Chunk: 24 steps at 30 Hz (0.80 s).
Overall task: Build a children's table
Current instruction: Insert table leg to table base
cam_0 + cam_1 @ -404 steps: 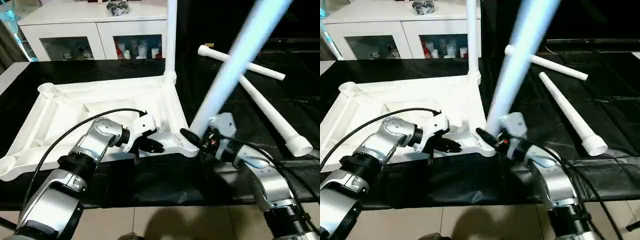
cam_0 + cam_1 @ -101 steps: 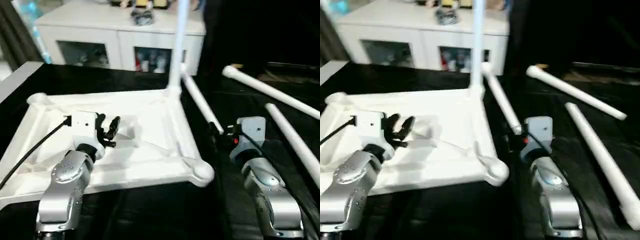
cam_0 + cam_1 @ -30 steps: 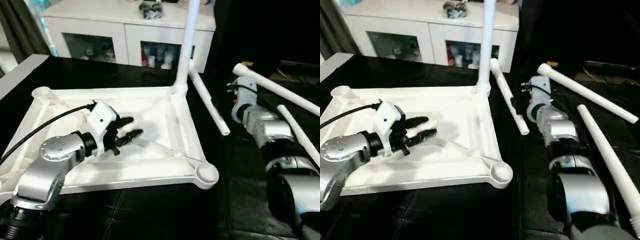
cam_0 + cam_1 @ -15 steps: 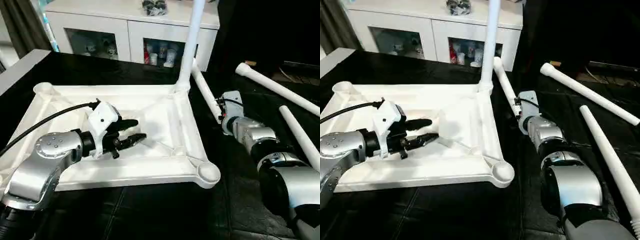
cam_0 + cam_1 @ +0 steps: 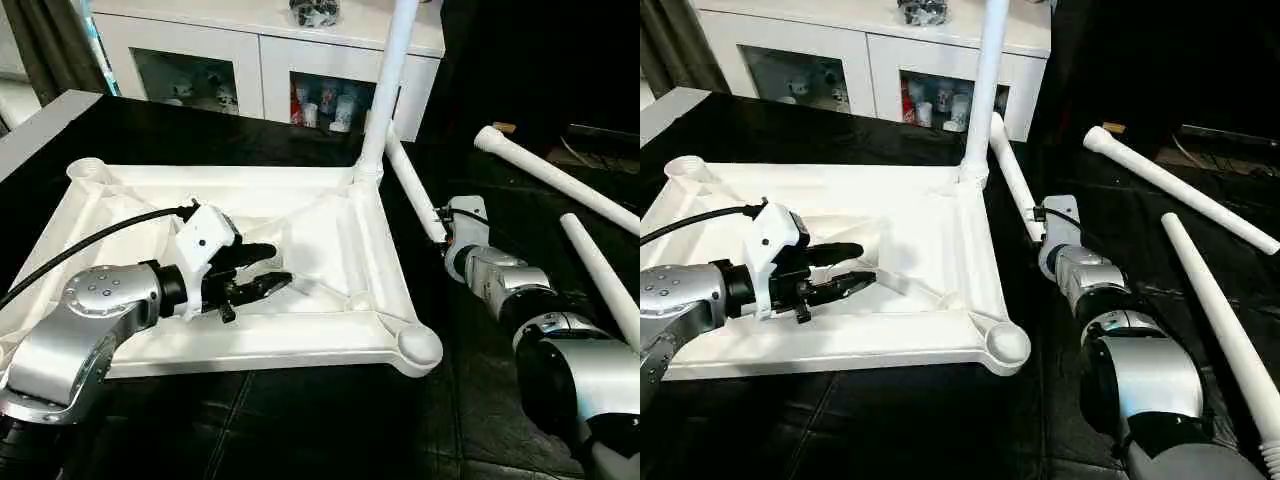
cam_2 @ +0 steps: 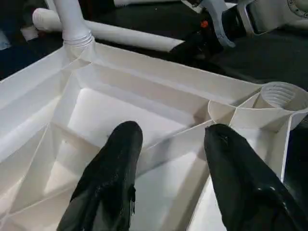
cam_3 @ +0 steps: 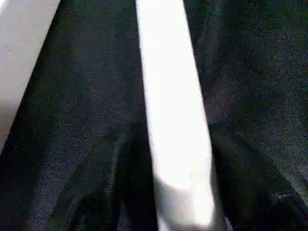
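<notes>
Tabletop (image 5: 330,220) lies underside up on the black table (image 5: 300,420) so its corner sockets face up. One leg (image 5: 385,80) stands in the far socket. Left tool (image 5: 262,268) hovers half open over the ribs, holding nothing, probably to steady the top. Right tool (image 7: 175,139) straddles a loose leg (image 5: 1015,180) lying beside the top; whether it has clamped yet I cannot tell. Two more legs (image 5: 560,180) lie further right.

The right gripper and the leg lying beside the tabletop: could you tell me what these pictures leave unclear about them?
- Right gripper: in the right wrist view the fingers flank the lying leg, but blur hides whether they touch it.
- In the left eye view the wrist housing covers the fingers.
- Upright leg: its top is cut off by the picture's edge.
- Items inside the cabinet: too small to identify.
</notes>
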### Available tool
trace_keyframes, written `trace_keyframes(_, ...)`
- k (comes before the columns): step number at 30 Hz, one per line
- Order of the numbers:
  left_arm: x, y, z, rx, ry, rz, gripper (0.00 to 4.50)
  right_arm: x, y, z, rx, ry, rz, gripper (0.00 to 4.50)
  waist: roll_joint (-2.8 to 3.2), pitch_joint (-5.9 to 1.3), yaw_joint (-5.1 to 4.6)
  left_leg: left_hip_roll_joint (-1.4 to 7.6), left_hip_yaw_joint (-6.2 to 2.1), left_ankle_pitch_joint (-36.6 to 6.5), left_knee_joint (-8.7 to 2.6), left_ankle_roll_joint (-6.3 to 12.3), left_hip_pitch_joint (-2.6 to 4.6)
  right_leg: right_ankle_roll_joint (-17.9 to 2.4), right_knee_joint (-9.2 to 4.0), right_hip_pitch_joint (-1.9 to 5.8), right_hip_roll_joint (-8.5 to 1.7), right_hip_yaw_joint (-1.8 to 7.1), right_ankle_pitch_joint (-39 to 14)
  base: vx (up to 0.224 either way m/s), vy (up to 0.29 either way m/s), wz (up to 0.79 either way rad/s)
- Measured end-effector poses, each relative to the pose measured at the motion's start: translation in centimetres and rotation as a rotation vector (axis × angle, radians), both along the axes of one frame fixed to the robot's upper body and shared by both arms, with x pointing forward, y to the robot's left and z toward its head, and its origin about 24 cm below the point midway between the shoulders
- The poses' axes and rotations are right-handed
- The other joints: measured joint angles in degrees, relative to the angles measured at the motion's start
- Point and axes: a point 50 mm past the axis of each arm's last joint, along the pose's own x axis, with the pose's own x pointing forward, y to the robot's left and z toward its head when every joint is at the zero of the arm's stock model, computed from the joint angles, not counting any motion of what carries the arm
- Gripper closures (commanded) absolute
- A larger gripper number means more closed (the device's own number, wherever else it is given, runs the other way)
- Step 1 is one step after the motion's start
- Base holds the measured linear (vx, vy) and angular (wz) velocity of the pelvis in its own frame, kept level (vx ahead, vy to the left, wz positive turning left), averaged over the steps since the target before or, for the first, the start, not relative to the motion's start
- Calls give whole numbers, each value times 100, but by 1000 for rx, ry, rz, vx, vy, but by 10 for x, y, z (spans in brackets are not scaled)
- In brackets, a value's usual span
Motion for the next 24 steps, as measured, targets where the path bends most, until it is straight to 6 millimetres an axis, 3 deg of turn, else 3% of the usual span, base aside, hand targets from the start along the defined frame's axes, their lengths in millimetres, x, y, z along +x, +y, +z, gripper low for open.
trace_keyframes(9, 0, -1, -1, 1, 8, 1, 211, -2, -4, -2, 54, 12, -52, 298, -16, -9, 5, 2, 1, 0, 0, -1, 3, 0, 0, 2, 0, -2, 0, 0, 0, 0)
trace_keyframes(24, 7, -7, 0, -26, -21, 6, 211, -3, -12, 0, 80, 3, -22, 320, -15, -11, 8, 12, 9, 15, 0, -18, 3, -4, 1, 7, 0, -8, 14, 0, 0, 0)
